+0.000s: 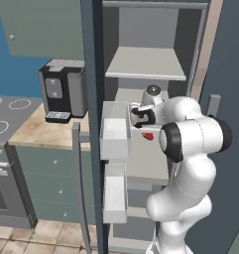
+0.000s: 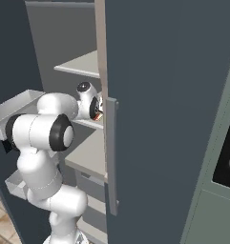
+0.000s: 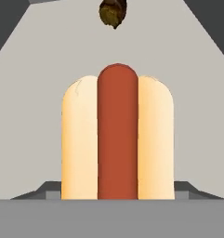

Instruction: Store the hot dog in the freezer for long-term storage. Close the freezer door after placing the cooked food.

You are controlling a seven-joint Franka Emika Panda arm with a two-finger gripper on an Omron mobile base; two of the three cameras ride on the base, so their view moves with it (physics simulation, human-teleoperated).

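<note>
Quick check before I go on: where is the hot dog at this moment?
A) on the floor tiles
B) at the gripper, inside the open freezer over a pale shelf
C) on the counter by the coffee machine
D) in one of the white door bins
B: the hand view shows the hot dog right at the gripper over a pale shelf, and the left base view shows its red end inside the freezer, with the freezer door open.

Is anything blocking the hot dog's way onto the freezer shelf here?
Nothing visible blocks it. The freezer door stands open, and the hot dog is already over the pale shelf at the gripper. A small brown item lies farther back, clear of it.
</note>
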